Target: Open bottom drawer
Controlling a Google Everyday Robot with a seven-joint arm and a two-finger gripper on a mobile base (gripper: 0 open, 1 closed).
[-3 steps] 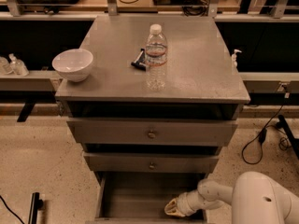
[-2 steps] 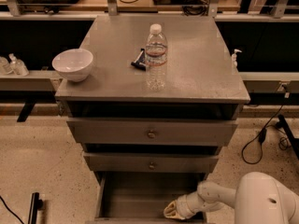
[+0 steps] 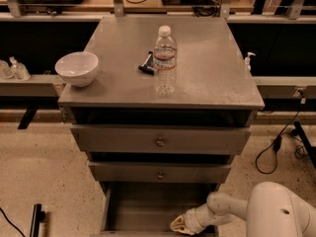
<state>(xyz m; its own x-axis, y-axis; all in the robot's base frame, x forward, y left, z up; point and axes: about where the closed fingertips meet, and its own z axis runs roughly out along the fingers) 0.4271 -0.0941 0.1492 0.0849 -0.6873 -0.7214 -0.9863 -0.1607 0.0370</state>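
Smooth white rounded arm [image 3: 224,207], bulbous shell [image 3: 281,214], yellowish claw [image 3: 180,225] low, right of centre

Grey cabinet, white arm, speckled floor.
You see a dull grey cabinet top [image 3: 207,78], and the top drawer [image 3: 113,139] and middle drawer [image 3: 197,173] match it, each with a small dull metal knob [image 3: 160,142]. The bottom drawer [image 3: 148,206] shows a plain, darker grey inside. The gripper [image 3: 181,224], low at the right front of that drawer, looks cream-yellow against the glossy white arm [image 3: 276,214]. On top you have a white bowl [image 3: 77,68], a clear bottle [image 3: 164,60] with a white cap and pale label, and a small black-and-white object [image 3: 146,63]. The floor [image 3: 44,172] is beige with dark speckles, and a black cable [image 3: 269,154] crosses it.
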